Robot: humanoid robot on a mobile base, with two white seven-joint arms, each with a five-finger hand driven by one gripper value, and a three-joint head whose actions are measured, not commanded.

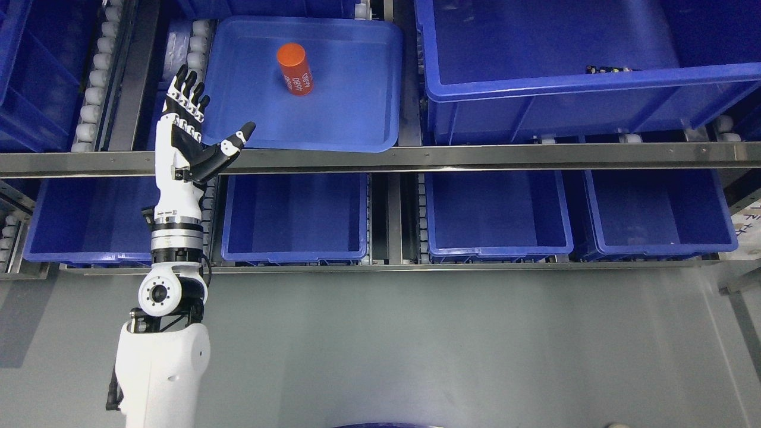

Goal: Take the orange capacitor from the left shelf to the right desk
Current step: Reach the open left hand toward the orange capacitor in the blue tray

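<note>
An orange capacitor (295,69), a cylinder with white print, stands slightly tilted in a shallow blue tray (357,125) on the upper shelf level. My left hand (196,119) is raised at the tray's left front corner, fingers spread and thumb out, holding nothing. It is to the left of and nearer than the capacitor, well apart from it. The right arm does not show.
A large blue bin (535,95) sits right of the tray. A metal shelf rail (475,157) runs across the front. Several blue bins (294,214) line the lower level. White rollers (98,77) run at the left. Grey floor (416,345) lies in front.
</note>
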